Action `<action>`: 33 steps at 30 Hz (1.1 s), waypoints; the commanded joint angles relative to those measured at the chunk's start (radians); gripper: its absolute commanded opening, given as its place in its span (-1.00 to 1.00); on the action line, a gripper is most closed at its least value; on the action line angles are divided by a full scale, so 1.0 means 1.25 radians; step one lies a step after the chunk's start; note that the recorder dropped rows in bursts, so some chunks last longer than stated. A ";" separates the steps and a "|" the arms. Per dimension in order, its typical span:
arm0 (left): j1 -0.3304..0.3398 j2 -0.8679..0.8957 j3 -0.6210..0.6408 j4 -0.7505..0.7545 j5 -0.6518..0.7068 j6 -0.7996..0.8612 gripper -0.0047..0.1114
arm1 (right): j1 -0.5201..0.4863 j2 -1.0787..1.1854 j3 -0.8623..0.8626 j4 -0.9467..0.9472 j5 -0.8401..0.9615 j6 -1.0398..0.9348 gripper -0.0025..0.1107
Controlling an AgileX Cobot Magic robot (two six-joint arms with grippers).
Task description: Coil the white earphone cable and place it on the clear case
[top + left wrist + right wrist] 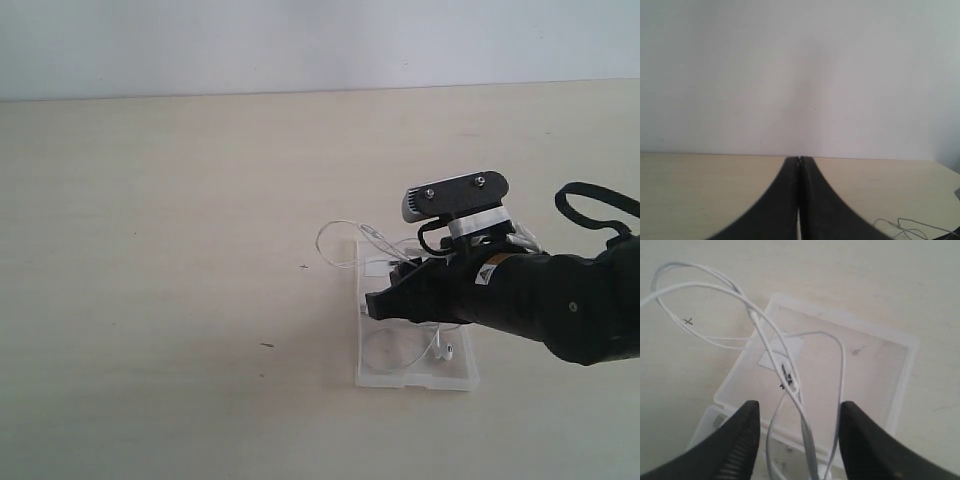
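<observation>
Right gripper (376, 300): reaching low over the case, jaws parted (799, 410); the wire runs loose between them, not pinched.
Left gripper (799, 159): fingers pressed together on nothing, held off the table, away from the work.
White earphone cable (340, 236): draped across the clear case, crossing its white sticker (792, 347); one loop spills off the case's far corner onto the table (150, 250).
Earbuds (445, 350): lying in the case's near half.
Clear case (415, 384): flat on the table, opened out, partly hidden under the right arm.
</observation>
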 commanded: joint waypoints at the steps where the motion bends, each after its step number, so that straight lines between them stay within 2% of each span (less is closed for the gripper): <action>1: 0.001 -0.005 0.002 -0.006 0.003 -0.004 -0.92 | 0.001 -0.002 -0.004 -0.002 -0.015 -0.007 0.03; 5: 0.001 -0.005 0.002 -0.006 0.003 -0.004 -0.92 | 0.001 -0.011 -0.004 -0.002 -0.024 -0.028 0.27; 9: 0.001 -0.005 0.002 -0.006 0.003 -0.004 -0.92 | 0.001 -0.030 -0.004 -0.002 -0.024 -0.049 0.41; 21: 0.001 -0.005 0.002 -0.006 0.003 -0.004 -0.92 | 0.001 -0.131 -0.004 0.006 0.033 -0.074 0.42; 33: 0.001 -0.005 0.002 -0.006 0.004 -0.004 -0.92 | 0.001 -0.142 -0.004 0.304 0.057 -0.393 0.42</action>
